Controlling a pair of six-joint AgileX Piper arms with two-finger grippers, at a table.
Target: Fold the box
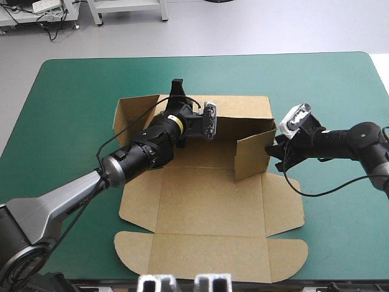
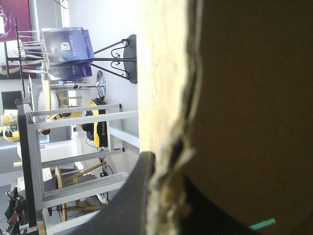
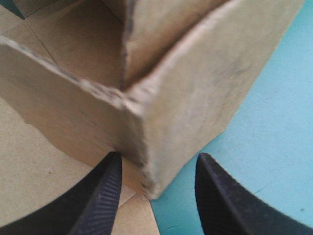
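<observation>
The brown box (image 1: 206,207) lies partly folded mid-table, with its back wall (image 1: 243,112) and right side wall (image 1: 252,155) raised and the lid flat toward the near edge. My left gripper (image 1: 177,91) is shut on the back wall's top edge near its left end. In the left wrist view the board's edge (image 2: 166,73) runs between the black fingers (image 2: 129,200) of that gripper (image 2: 168,169). My right gripper (image 1: 275,149) is at the box's far right corner. It stands open (image 3: 159,159), and the corner of the raised wall (image 3: 195,88) sits between its fingers.
The teal-green cover (image 1: 73,97) lies bare all round the box, widest at the left and the right. The lid's rounded flap (image 1: 213,258) reaches close to the table's near edge. The left side wall (image 1: 130,118) leans outward.
</observation>
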